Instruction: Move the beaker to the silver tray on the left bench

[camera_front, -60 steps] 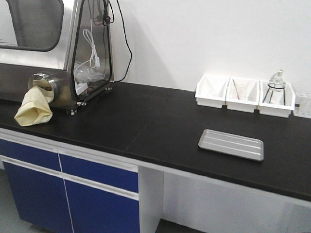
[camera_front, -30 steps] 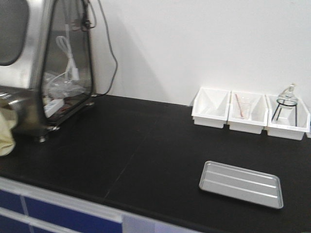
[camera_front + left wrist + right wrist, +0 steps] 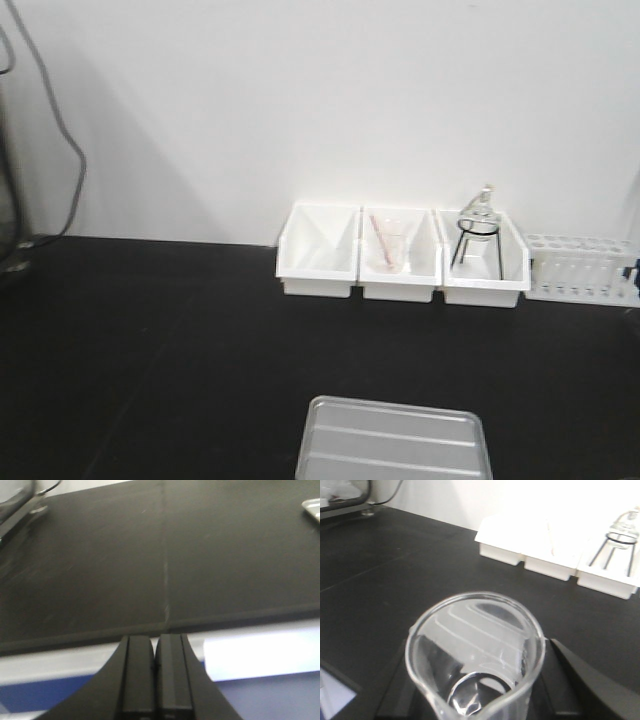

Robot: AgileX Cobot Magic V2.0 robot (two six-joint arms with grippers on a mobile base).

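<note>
The clear glass beaker (image 3: 476, 645) fills the right wrist view, spout toward the camera, with my right gripper (image 3: 477, 685) shut on it and a dark finger (image 3: 572, 677) on each side. Ridged grey metal shows through its glass. The silver tray (image 3: 393, 441) lies on the black left bench (image 3: 150, 350) at the bottom centre of the front view; its corner (image 3: 313, 507) shows at the top right of the left wrist view. My left gripper (image 3: 155, 642) is shut and holds nothing, in front of the bench's front edge. Neither gripper appears in the front view.
Three white bins (image 3: 400, 255) stand against the back wall: the middle one holds a beaker with a reddish rod (image 3: 388, 245), the right one a flask on a wire stand (image 3: 476, 225). A test-tube rack (image 3: 582, 268) sits at far right. A cable (image 3: 60, 130) hangs at left.
The front view has swung right and closer to the bench. The steel glove box has left the frame, and the tray and bins have shifted left and grown larger.
</note>
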